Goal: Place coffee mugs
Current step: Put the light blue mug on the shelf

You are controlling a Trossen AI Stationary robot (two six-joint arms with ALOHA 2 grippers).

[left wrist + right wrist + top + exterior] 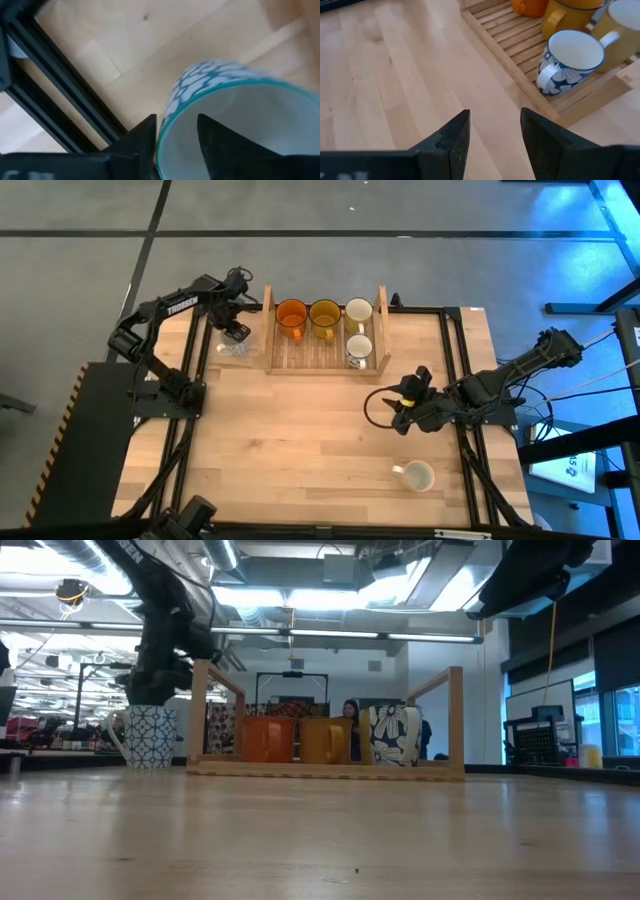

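Note:
A white mug with a teal lattice pattern stands on the table just left of the wooden slatted tray. My left gripper is over it, closing on its rim. The tray holds an orange mug, an amber mug, a white mug and a dark-flowered mug. A cream mug stands alone near the table's near right corner. My right gripper hovers open over bare table, on the near side of the tray. My left gripper does not hold the lattice mug yet. One finger is inside the mug and the other finger is outside its wall. The fingers come from above, pointing down. The mug stands upright, its base on the table.
The tray's upright end posts rise above the mugs. Black frame rails run along the table's left and right sides. Open tabletop lies between the tray and the near edge. A person shows in the room behind.

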